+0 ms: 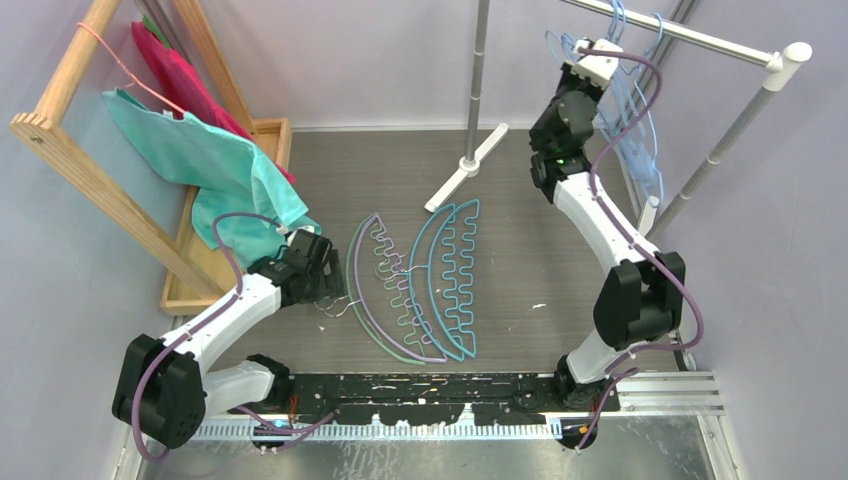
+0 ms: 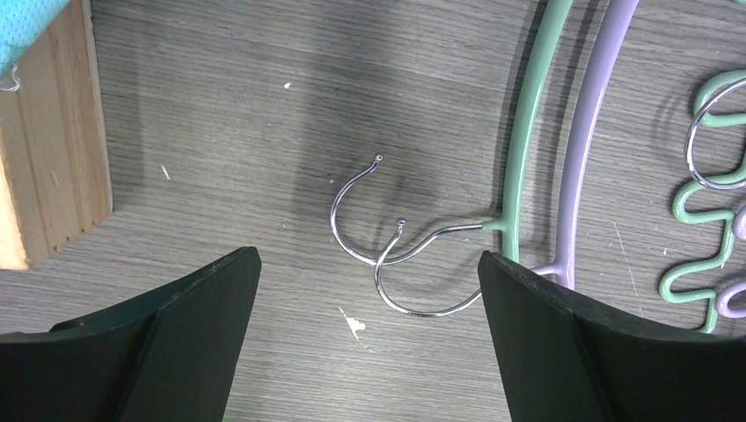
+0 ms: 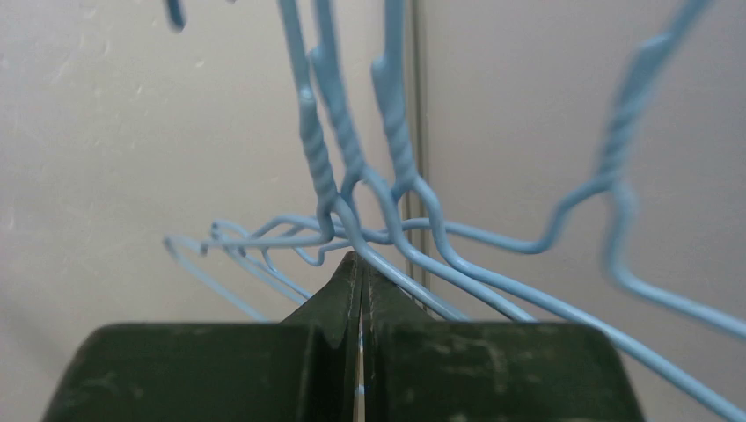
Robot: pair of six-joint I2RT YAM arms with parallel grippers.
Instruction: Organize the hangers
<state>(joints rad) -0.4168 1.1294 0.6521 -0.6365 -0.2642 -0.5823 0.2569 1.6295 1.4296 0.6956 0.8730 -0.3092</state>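
Note:
Arched hangers lie on the table: lilac [image 1: 352,262], green [image 1: 392,282] and teal [image 1: 468,290], with zigzag bars. My left gripper [image 1: 328,288] is low over the table and open. In the left wrist view it [image 2: 369,264] is empty, and two metal hooks [image 2: 387,251] of the green hanger [image 2: 532,132] and lilac hanger [image 2: 600,132] lie just ahead between the fingers. My right gripper [image 1: 585,52] is raised at the silver rail [image 1: 700,40], where several light-blue wire hangers [image 1: 635,130] hang. In the right wrist view it [image 3: 361,264] is shut, a blue sliver between the jaws, below the hangers' twisted necks [image 3: 339,132].
A wooden rack [image 1: 60,140] at the left carries a teal cloth [image 1: 200,160], a red cloth [image 1: 175,70] and a pink wire hanger [image 1: 120,70]. Its base [image 2: 53,149] is close to my left gripper. The rail's white foot [image 1: 465,170] stands on the table behind the hangers.

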